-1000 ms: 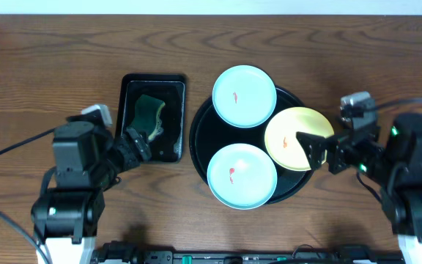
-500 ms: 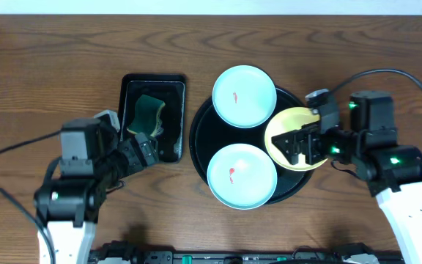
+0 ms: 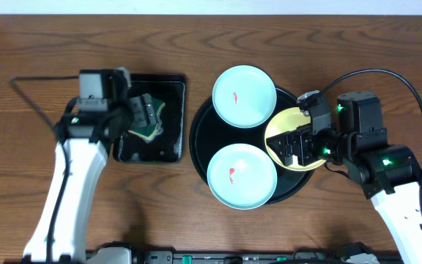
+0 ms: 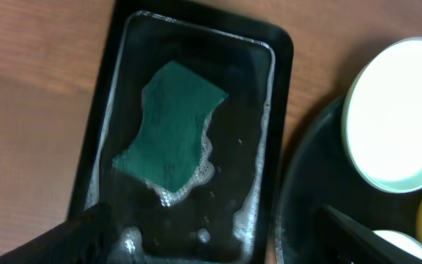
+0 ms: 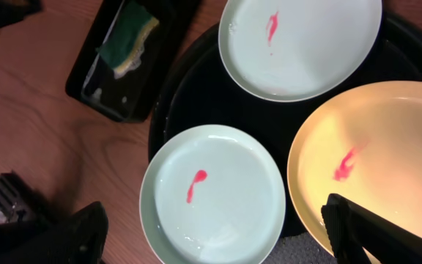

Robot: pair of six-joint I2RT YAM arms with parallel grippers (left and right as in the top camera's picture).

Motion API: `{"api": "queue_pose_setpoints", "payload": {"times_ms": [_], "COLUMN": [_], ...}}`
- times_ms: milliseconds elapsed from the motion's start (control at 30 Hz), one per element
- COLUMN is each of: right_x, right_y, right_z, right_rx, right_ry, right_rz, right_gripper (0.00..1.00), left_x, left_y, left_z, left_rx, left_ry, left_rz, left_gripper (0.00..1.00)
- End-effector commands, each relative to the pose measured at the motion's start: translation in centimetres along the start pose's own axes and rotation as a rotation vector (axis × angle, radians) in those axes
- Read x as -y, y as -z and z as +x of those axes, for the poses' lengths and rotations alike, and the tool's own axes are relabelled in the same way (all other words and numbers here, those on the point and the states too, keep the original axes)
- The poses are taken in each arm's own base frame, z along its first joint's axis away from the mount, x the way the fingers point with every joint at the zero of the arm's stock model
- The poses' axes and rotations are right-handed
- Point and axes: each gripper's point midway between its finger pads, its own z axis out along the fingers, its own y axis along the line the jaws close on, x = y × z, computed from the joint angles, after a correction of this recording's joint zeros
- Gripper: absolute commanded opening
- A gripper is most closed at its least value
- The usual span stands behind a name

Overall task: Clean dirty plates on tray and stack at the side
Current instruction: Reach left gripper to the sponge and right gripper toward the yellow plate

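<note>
Round black tray [image 3: 198,139] in the middle of the wooden tabletop [image 3: 50,59]. At its far side, the far blue plate [image 3: 244,95], reaching out past the rim. At its near side, the near blue plate [image 3: 242,176], likewise out over the rim. To the right, between those two, the yellow plate [image 5: 376,147], partly hidden from overhead by the right arm. A small red smear on each of the three. Just left of the round tray, a rectangular black tray [image 3: 171,147] with foamy water and a green sponge [image 4: 174,125] lying slantwise in its middle. Above that sponge, the left claw [image 3: 143,116], fingers spread wide, nothing between them. Over the yellow plate's left part, the right claw [image 3: 297,145], spread just as wide and empty; not touching the plate.
</note>
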Motion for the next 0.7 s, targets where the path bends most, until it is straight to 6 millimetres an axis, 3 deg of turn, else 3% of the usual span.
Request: {"api": "queue_pose_setpoints", "payload": {"times_ms": [0,33,133,267,500,533,667], "right_x": [-0.5,-0.5,-0.5,-0.5,-0.5,-0.5,-0.5], "right_y": [0.3,0.3,0.3,0.3,0.3,0.3,0.3], "right_z": [-0.6,-0.6,-0.6,-0.6,-0.7,-0.7,-0.7], "right_rx": [0.018,0.019,0.017,0.017,0.021,0.021,0.021], "right_ry": [0.003,0.003,-0.020,-0.024,-0.022,-0.022,-0.022], "right_rz": [-0.004,-0.004,-0.004,-0.004,-0.005,-0.005,-0.005], "right_gripper": [0.93,0.93,0.93,0.93,0.95,0.95,0.94], "left_x": [-0.1,-0.3,-0.8,-3.1,-4.5,-4.6,-4.8], "left_y": [-2.5,-3.4,-6.0,-9.5,-13.3,-13.6,-14.0], "left_z": [-0.1,0.0,0.2,1.1,4.2,4.5,5.2], "left_rx": [-0.038,-0.050,-0.080,-0.142,-0.266,-0.277,-0.306], "left_ry": [-0.224,-0.238,-0.239,-0.240,-0.242,-0.241,-0.239], "left_rz": [-0.018,-0.019,-0.026,-0.125,-0.146,-0.147,-0.149], "left_gripper": [0.83,0.78,0.74,0.65,0.58,0.53,0.08]}}
